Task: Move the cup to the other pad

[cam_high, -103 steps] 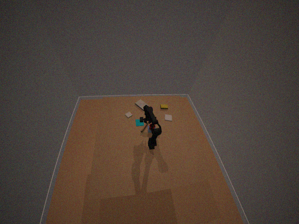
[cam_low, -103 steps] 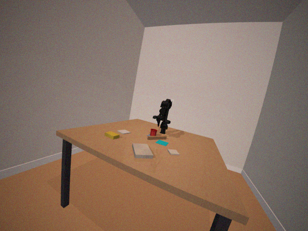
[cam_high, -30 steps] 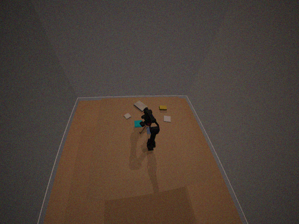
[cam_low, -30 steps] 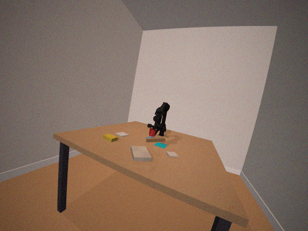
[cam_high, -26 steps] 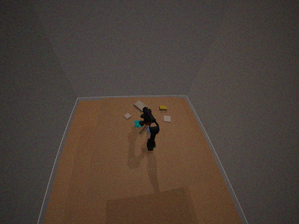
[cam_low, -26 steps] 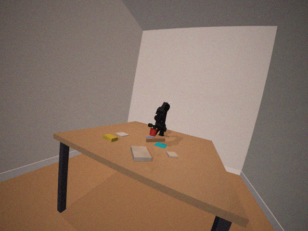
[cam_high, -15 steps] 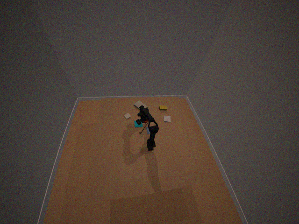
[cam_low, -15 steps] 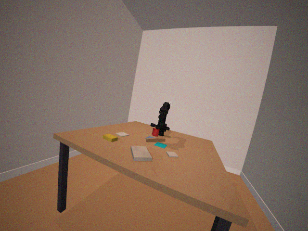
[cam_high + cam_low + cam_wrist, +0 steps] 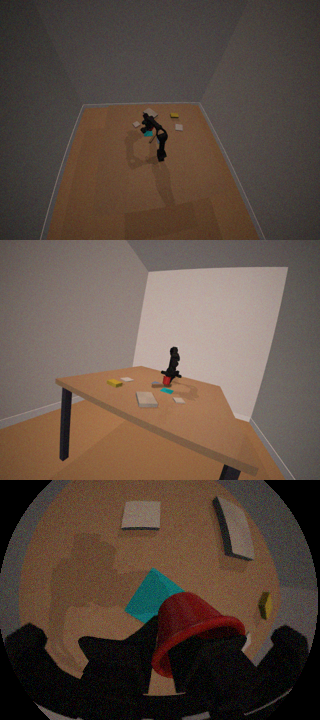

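The cup (image 9: 151, 128) (image 9: 166, 380) (image 9: 182, 617) at my jaws (image 9: 167, 376) is plain red, and my own jaws are black. I see one teal pad (image 9: 148, 133) (image 9: 166, 390) (image 9: 150, 597) and one blue pad (image 9: 155, 382). The bench (image 9: 116, 180) (image 9: 201, 420) (image 9: 45, 580) is orange-brown, the small block (image 9: 174, 115) (image 9: 114, 383) (image 9: 265, 605) yellow, the large slab (image 9: 150, 112) (image 9: 146, 399) (image 9: 235, 529) pale grey.

Since the earliest frames, your red cup (image 9: 150, 129) (image 9: 166, 380) (image 9: 182, 612) has gone from standing at the blue pad (image 9: 158, 140) (image 9: 155, 382) to being gripped and raised off it. The end effector (image 9: 148, 127) (image 9: 169, 376) (image 9: 160, 618), apart from the cup back then, now has it between its fingers.

Over the last second, you can see both swing towards the teal pad (image 9: 148, 133) (image 9: 166, 390) (image 9: 150, 597); in the exterior view, the cup has shifted from above the middle of the wooden bar (image 9: 152, 138) (image 9: 157, 385) to its right end. The arm's shadow (image 9: 129, 147) has spread further left in your top view.
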Robot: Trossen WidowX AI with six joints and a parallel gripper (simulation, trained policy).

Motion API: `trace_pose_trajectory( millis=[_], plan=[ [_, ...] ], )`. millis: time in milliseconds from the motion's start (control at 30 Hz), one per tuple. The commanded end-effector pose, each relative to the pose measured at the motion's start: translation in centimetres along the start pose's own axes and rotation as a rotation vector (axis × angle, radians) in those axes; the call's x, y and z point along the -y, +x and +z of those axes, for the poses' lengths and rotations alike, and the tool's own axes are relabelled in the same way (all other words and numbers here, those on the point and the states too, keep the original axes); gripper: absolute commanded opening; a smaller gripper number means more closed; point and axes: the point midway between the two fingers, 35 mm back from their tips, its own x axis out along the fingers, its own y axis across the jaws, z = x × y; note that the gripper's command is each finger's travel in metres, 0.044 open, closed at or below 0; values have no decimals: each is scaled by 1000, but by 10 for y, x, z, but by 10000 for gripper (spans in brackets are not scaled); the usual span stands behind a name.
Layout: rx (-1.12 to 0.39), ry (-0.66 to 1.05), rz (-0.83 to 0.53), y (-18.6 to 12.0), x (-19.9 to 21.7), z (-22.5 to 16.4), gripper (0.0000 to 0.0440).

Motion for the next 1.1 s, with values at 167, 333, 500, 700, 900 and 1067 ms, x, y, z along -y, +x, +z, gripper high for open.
trace_pose_trajectory(
  millis=[167, 333, 500, 700, 900, 1067],
  plan=[
    [11, 3, -10, 26, -17, 11, 8],
    [6, 8, -17, 42, -21, 9, 19],
    [-3, 14, -21, 56, -23, 4, 40],
    [21, 28, -16, 57, -22, 5, 93],
    [74, 42, -1, 46, -20, 13, 118],
    [103, 38, 4, 38, -20, 15, 86]
  ],
)
